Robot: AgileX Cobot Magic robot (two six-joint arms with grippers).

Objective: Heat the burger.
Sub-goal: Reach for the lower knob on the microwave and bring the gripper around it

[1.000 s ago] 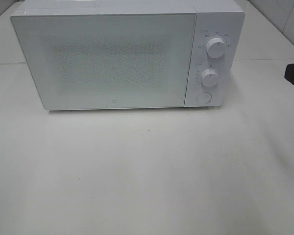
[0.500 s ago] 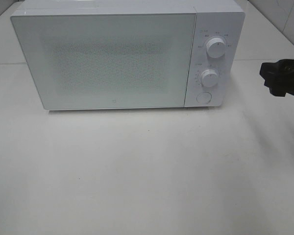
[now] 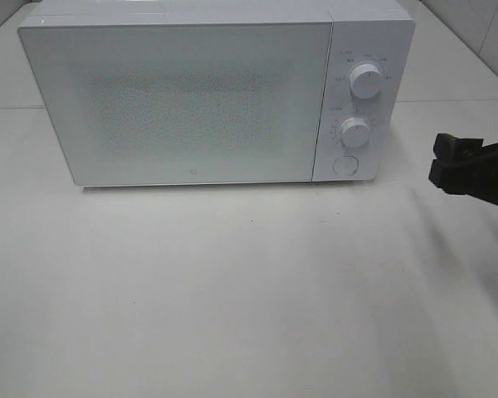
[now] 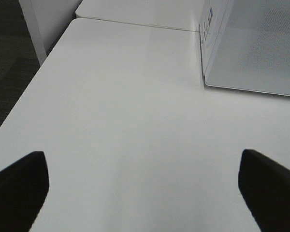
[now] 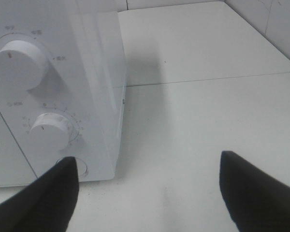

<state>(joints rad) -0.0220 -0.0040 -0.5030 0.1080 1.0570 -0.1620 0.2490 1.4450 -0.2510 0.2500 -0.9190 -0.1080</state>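
White table (image 3: 232, 290), right pincer (image 3: 436, 162) partly out-of-frame

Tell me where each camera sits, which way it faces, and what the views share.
Exterior high: mounted high in front, looking down at the closed microwave on the table; only the right pincer shows, at the right edge.
Left wrist: on the left arm, low over the table, facing the microwave's left front corner; the open left pincer shows.
Right wrist: on the right arm, facing the control panel; the open right pincer shows.
Shared: all see the microwave; exterior and right wrist share the upper dial and lower dial.
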